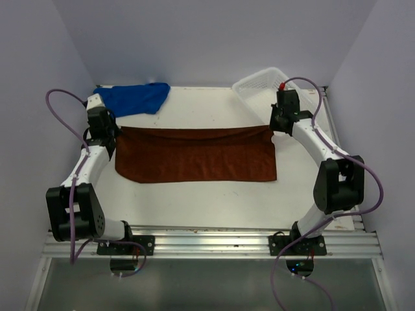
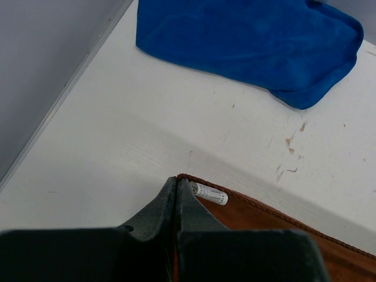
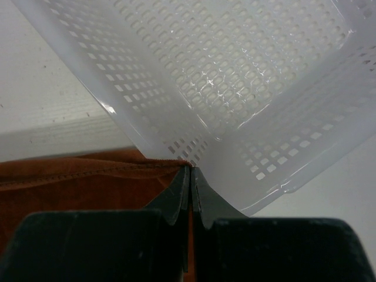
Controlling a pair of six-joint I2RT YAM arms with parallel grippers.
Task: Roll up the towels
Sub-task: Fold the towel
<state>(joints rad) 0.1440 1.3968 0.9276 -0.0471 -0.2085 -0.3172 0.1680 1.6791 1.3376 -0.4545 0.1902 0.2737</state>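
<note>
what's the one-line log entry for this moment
left tool: shut on brown towel far-left corner | right tool: shut on its far-right corner | blue towel: unrolled, far left

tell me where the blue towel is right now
In the top view the blue towel lies bunched at the far left corner of the table, just beyond the spread brown towel and the left gripper pinching its corner.

1. Near strip of bench, in front of brown towel: bare, passable.
2. Far-right corner: basket just beside right pincer, blocking that side.
3. Far-left corner: blue towel fills it; bare bench between it and left pincer.
</note>
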